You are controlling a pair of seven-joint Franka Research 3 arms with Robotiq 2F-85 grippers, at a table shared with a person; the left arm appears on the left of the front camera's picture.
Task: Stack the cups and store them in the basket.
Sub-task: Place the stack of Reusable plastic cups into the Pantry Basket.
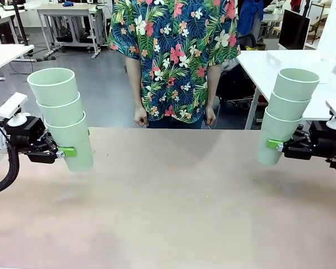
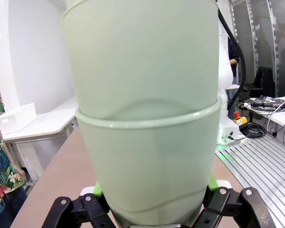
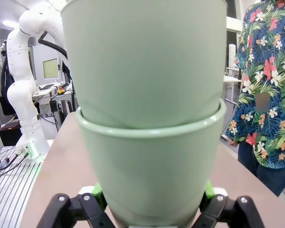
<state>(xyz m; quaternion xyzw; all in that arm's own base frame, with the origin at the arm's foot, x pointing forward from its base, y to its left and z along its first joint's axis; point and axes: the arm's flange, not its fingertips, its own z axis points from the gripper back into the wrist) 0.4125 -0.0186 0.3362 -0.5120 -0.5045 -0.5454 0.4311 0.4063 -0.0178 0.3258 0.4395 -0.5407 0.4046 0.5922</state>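
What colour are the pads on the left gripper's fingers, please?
Bright green; a pad shows best in the front view.

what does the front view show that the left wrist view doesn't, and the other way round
Front view: the right gripper holding the right three-cup stack, and the person's hands near the far edge. Left wrist view: both green pads pressed on the bottom cup. Both: the left gripper with the left stack, and the table.

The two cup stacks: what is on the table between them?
Nothing: in the front view the table between the left stack and the right stack is bare.
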